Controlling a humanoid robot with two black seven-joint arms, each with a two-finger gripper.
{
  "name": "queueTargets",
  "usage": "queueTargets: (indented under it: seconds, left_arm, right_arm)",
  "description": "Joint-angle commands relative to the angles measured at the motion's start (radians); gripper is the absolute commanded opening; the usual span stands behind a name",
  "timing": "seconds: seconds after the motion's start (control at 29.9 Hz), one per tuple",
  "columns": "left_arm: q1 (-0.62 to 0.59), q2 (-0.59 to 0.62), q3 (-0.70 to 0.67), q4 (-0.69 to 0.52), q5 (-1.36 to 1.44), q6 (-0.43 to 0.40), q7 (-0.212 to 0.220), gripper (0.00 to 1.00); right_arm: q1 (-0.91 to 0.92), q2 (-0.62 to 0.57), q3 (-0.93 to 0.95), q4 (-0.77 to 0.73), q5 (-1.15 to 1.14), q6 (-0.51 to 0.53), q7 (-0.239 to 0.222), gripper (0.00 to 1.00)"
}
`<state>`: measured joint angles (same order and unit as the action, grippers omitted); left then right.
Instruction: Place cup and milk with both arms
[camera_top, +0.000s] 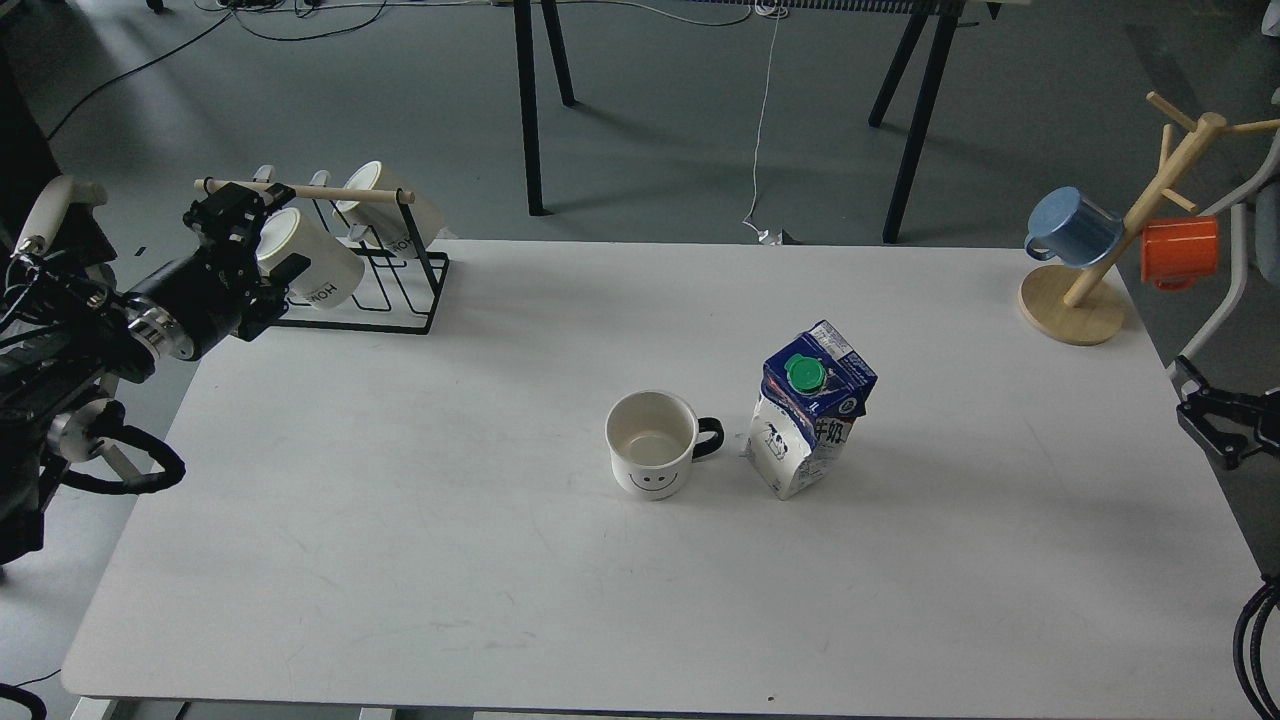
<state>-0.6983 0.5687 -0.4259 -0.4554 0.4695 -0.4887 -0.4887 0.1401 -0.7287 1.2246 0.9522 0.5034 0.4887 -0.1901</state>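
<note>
- The cup (651, 444) stands upright on our desk (400, 520), just left of the milk (808, 410).
- Our left claw (232, 222) hangs by the mug rack (385, 270), its state unclear.
- Our right claw (1205, 420) looks spread apart, empty.

Even bright light, soft shadows, sharp focus.

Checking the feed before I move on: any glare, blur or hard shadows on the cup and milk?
Head view: even, soft light; cup and milk sharp, with faint shadows on the table; no glare; left gripper dark, its fingers hard to separate.
</note>
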Motion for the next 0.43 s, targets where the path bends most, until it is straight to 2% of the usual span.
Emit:
queueTargets:
  seconds: [0.0, 0.4]
  left_arm:
    - [0.000, 0.000, -0.001, 0.000, 0.000, 0.000, 0.000, 0.89]
    - [-0.012, 0.013, -0.004, -0.002, -0.003, 0.000, 0.000, 0.90]
  right_arm:
    - [0.131, 0.000, -0.101, -0.096, 0.000, 0.000, 0.001, 0.95]
    - [0.148, 0.054, -0.134, -0.098, 0.000, 0.000, 0.003, 0.96]
